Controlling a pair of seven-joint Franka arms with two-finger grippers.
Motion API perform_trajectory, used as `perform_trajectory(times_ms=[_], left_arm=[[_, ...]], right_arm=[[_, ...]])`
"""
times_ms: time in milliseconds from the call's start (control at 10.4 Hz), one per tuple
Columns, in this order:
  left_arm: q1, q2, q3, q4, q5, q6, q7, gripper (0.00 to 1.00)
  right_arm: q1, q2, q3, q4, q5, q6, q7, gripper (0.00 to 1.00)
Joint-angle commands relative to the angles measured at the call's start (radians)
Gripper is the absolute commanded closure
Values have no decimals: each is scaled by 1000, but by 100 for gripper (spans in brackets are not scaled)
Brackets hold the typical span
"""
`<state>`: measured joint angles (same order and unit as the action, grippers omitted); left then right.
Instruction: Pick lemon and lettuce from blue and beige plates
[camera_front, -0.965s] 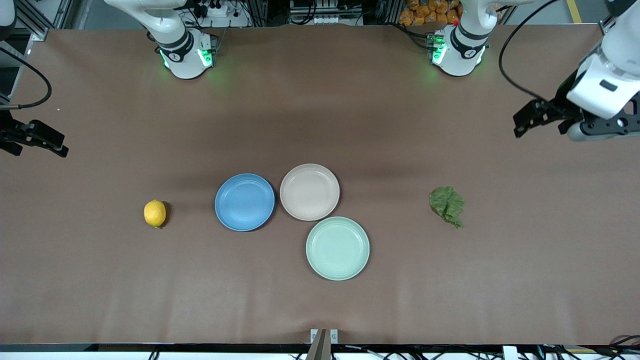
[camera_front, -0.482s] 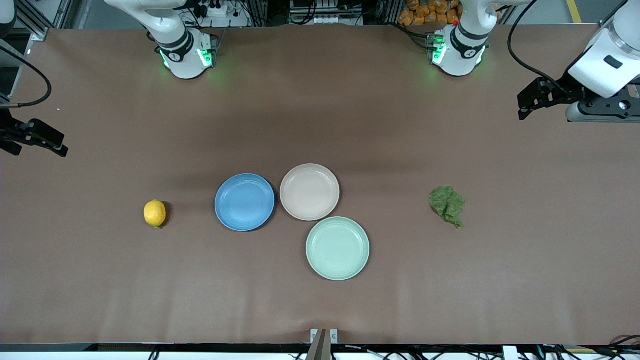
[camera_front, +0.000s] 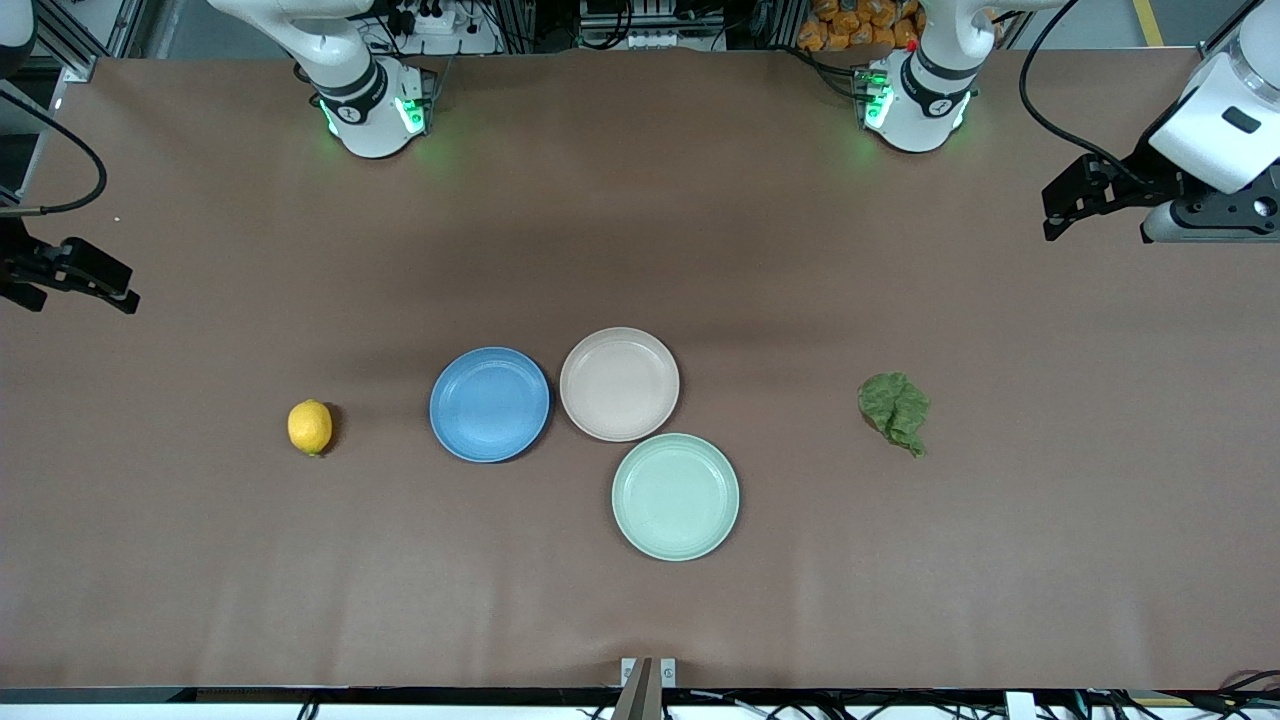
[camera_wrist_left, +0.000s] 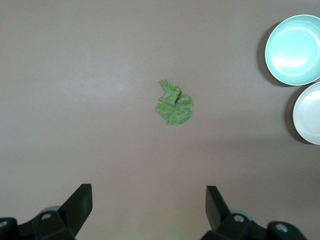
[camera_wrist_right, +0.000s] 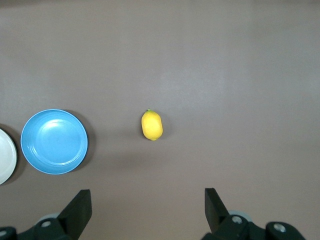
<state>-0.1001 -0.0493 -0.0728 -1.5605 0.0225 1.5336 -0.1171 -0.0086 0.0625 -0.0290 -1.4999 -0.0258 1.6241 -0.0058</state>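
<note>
The blue plate (camera_front: 489, 404), beige plate (camera_front: 619, 384) and mint plate (camera_front: 675, 496) hold nothing. The lemon (camera_front: 310, 427) lies on the table at the blue plate's 9 o'clock; the lettuce (camera_front: 895, 410) lies at the beige plate's 3 o'clock. Left gripper (camera_front: 1062, 205) and right gripper (camera_front: 95, 283) hang over the table's ends, fingers spread.

A pale mint-green plate (camera_front: 675, 496) rests flat on the brown worktop (camera_front: 640, 610), right side up, with nothing in it. It is round, shallow and rimmed. It lies near the middle of the worktop. In the left wrist view the same plate (camera_wrist_left: 293, 49) shows a glossy inner surface with light reflections.
</note>
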Motion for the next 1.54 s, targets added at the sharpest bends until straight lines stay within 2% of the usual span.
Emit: perform_trajectory(times_ms=[0,1447], left_arm=[[10,11,-12,28,2,-23,-10,0],[2,16,-12,27,-18,8,-13,0]], right_arm=[[4,11,3,29,-19,-20,21,0],[4,11,4,29,-19,-20,21,0]])
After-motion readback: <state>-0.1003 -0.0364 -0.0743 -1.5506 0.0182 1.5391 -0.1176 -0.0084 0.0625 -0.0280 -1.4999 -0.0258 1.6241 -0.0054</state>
